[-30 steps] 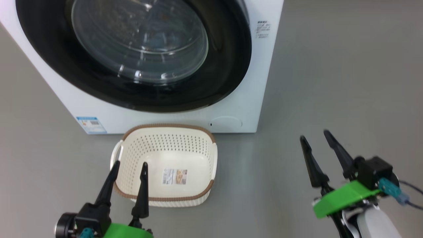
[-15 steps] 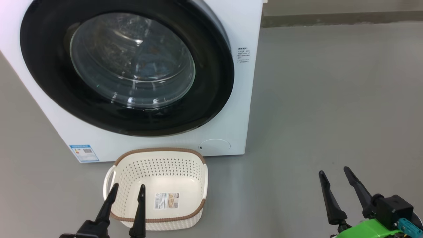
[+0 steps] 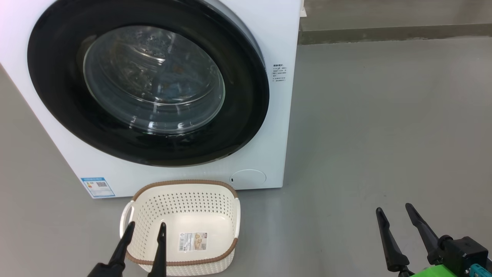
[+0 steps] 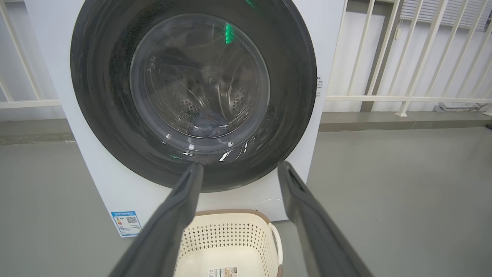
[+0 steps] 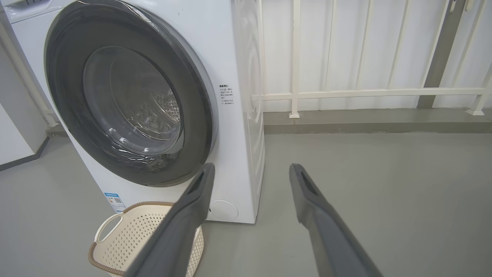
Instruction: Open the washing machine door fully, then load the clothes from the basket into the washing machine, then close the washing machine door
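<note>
The washing machine [image 3: 269,127] stands on the grey floor, its door [image 3: 246,88] lying flat against its front. Through the door's glass a bluish patch, likely the clothes [image 4: 207,122], lies low in the drum. The basket [image 3: 184,184] sits on the floor just in front of the machine and holds nothing but a label. My left gripper [image 3: 147,227] hangs open over the basket's near left rim, and in the left wrist view its fingers [image 4: 239,165] point at the door's lower rim. My right gripper [image 3: 394,209] is open above bare floor, right of the machine [image 5: 246,115].
A white railing [image 5: 369,93] on a low kerb [image 3: 384,32] runs behind and to the right of the machine. Open grey floor [image 3: 384,134] spreads to the machine's right.
The head camera has tilted up, so the machine, basket and both grippers sit lower in the picture. Both grippers stay open and the door stays flat against the machine.
</note>
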Controlling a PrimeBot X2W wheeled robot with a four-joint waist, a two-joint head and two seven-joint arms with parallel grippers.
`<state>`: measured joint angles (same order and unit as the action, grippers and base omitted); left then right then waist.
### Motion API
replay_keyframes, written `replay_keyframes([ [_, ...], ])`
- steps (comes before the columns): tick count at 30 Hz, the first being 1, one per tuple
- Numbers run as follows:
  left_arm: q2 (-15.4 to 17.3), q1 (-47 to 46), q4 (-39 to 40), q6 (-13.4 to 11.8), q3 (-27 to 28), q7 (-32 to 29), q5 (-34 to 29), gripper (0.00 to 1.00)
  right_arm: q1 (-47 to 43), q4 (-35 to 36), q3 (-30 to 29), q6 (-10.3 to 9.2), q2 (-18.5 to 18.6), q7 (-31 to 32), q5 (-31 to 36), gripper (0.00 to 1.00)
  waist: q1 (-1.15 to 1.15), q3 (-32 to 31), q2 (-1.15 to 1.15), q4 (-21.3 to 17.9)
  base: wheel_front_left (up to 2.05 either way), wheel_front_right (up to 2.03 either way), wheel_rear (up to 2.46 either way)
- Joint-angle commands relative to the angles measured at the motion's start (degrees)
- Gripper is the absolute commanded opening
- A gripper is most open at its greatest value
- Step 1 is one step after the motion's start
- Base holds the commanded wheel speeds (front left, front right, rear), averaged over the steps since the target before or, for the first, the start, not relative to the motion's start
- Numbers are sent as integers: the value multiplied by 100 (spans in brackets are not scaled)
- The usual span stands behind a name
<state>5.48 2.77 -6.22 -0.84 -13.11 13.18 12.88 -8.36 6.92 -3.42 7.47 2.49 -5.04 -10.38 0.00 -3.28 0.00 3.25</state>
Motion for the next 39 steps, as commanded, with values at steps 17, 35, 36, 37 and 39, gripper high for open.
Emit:
replay_keyframes([
  [17, 117, -148, 166, -117, 153, 18, 85, 100, 114, 140, 146, 2, 39, -27, -73, 100, 0, -19, 0, -64, 0, 0, 0],
  [35, -24, 64, -209, -49, 53, -104, 518, 0, 49, -335, 32, 0, -4, 33, -493, 0, 13, -7, 0, -86, 0, 0, 0],
  [36, -25, 58, -213, -42, 68, -120, 582, 0, 59, -350, 33, 0, 0, 40, -562, 0, 12, -6, 0, -88, 0, 0, 0],
  [37, -26, 50, -219, -34, 83, -135, 645, 0, 71, -366, 34, 0, 3, 46, -630, 0, 8, -1, 0, -90, 0, 0, 0],
  [39, -28, 32, -232, -19, 113, -164, 772, 0, 98, -401, 35, 0, 10, 60, -767, 0, 2, 12, 0, -94, 0, 0, 0],
])
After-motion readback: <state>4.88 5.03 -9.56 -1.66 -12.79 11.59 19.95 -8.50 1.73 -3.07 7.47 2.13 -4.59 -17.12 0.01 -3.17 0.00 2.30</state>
